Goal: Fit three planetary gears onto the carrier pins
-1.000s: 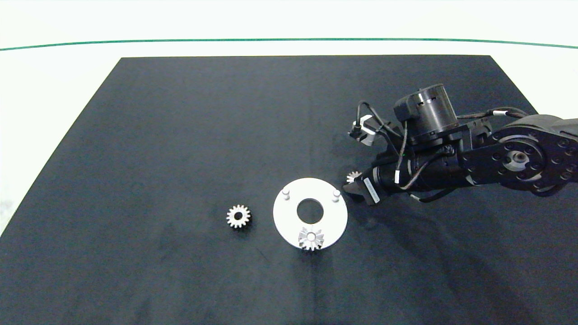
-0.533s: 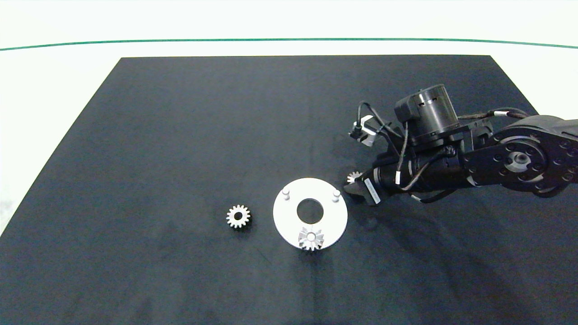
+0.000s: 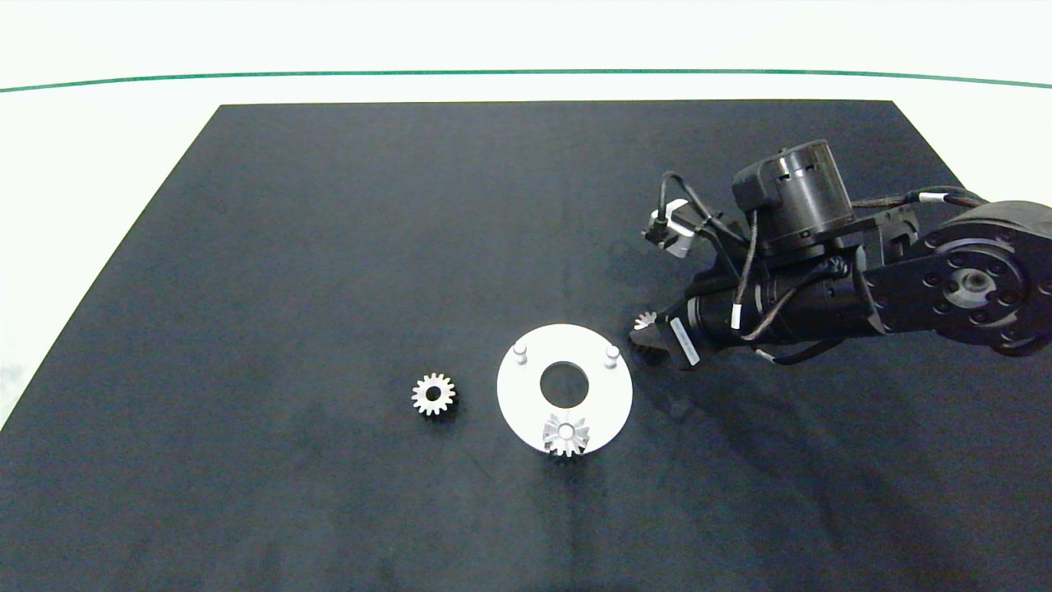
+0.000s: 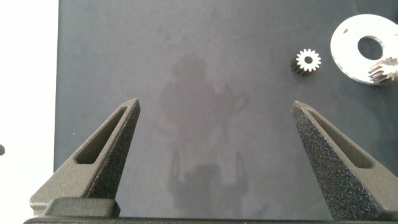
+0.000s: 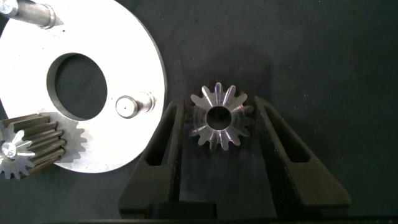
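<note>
A white carrier disc (image 3: 514,395) lies on the black mat with two bare carrier pins (image 3: 519,353) (image 3: 611,353). One planetary gear (image 3: 566,434) sits on its near pin. A second gear (image 3: 433,394) lies loose to the left of the disc. My right gripper (image 3: 649,331) is just right of the disc, shut on the third gear (image 5: 219,116), which sits between its fingers (image 5: 163,140) next to a bare pin (image 5: 134,104). My left gripper (image 4: 214,124) hangs open over bare mat, well away from the loose gear (image 4: 308,61) and the disc (image 4: 348,46).
The black mat (image 3: 329,247) covers most of a white table, with a green line (image 3: 246,77) at the far side. The right arm (image 3: 904,288) and its cables reach in over the mat's right side.
The right arm's wrist has shifted a little up and to the right in the head view, and the gear between its fingers moved slightly with it. The disc and the other gears stayed put.
</note>
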`<state>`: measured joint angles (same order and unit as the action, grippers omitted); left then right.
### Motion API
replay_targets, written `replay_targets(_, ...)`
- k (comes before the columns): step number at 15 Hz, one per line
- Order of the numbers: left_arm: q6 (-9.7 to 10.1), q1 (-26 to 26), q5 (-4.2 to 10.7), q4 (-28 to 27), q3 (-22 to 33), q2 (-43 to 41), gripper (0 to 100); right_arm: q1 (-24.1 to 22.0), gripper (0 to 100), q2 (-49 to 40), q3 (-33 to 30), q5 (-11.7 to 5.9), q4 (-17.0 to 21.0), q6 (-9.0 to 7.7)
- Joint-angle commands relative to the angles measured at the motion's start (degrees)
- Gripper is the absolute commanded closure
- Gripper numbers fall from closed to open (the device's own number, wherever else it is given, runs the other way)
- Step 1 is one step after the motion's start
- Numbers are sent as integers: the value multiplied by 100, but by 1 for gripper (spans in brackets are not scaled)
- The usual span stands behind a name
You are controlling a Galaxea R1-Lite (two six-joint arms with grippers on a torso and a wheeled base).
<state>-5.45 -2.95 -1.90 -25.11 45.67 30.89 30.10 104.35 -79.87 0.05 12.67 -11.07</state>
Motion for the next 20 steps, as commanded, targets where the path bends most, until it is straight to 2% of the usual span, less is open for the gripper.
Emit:
replay_targets(1, 0, 5, -3, -11, 4, -22, 0, -4, 100, -11, 51, 13, 17, -1)
replay_targets(20, 0, 5, 6, -11, 21, -4, 0, -4, 100, 50, 174, 232, -1, 8)
